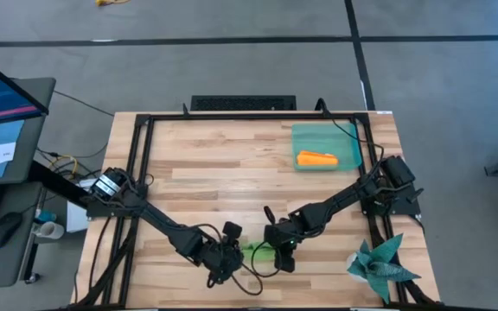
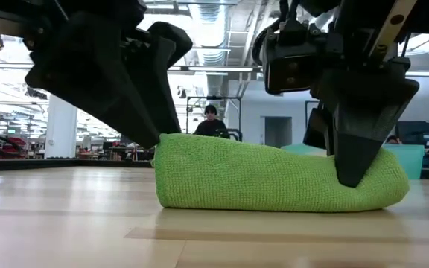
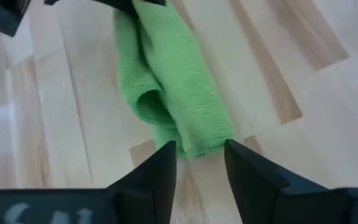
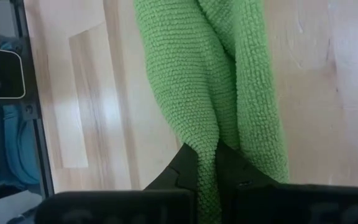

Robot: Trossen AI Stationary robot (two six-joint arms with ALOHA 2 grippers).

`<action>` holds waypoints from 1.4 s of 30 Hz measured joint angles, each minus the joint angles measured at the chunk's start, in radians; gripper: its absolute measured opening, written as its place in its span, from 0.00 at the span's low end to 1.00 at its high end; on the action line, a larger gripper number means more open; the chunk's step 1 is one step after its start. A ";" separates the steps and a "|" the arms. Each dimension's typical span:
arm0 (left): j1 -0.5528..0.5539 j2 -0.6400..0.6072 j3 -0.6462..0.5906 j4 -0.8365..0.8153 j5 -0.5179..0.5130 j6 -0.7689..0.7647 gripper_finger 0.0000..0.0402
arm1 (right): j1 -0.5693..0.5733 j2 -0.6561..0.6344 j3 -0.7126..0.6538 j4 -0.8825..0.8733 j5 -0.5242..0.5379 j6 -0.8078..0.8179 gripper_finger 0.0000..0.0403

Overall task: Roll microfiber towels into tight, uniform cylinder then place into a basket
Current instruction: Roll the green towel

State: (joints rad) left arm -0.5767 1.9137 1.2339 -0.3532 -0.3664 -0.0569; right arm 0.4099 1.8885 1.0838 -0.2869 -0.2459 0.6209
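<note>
The lime green towel (image 2: pixel 274 175) lies rolled into a loose cylinder on the table near its front edge, lengthwise left to right. It also shows in the high view (image 1: pixel 258 252). My left gripper (image 3: pixel 201 155) is open, its fingertips on either side of the roll's left end. My right gripper (image 4: pixel 217 168) is shut on the roll near its right end (image 2: pixel 363 175). The orange towel (image 1: pixel 316 158) lies rolled inside the teal-green basket (image 1: pixel 344 138) at the far right. My left gripper has its open fingers (image 3: pixel 166 168) on either side of the roll's left end (image 3: pixel 197 140), slanting down from the left. The cloth reaches both fingertips; I cannot tell whether they touch it. My right gripper pinches a fold of the roll's outer cloth (image 4: pixel 216 140) between its two fingers, near the roll's right end. The fingers come from above, pointing down. The roll rests on the table along its whole length.
A dark teal spiky potted plant stands at the table's near right corner. A black frame (image 1: pixel 145 121) runs round the table. Bare wood (image 1: pixel 223 164) lies between the arms and the basket. A person (image 2: pixel 213 123) shows far off in the room.
</note>
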 joint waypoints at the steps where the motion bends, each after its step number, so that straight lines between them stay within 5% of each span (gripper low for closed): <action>1: 0.000 0.000 0.000 -0.001 -0.004 -0.004 0.33 | 0.000 0.000 0.000 0.000 0.000 0.000 0.08; 12: -0.068 -0.019 0.000 0.173 -0.111 0.176 0.32 | -0.019 0.000 0.002 0.007 -0.014 0.000 0.08; 26: 0.072 -0.015 -0.096 0.332 0.229 0.123 0.20 | -0.019 -0.002 0.003 0.014 -0.015 0.013 0.09; 42: 0.110 -0.014 -0.128 0.299 0.138 -0.045 0.11 | -0.022 -0.002 0.004 0.012 -0.024 0.027 0.09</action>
State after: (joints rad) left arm -0.4667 1.8996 1.1061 -0.0543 -0.2289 -0.1020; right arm 0.3878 1.8866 1.0882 -0.2752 -0.2695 0.6477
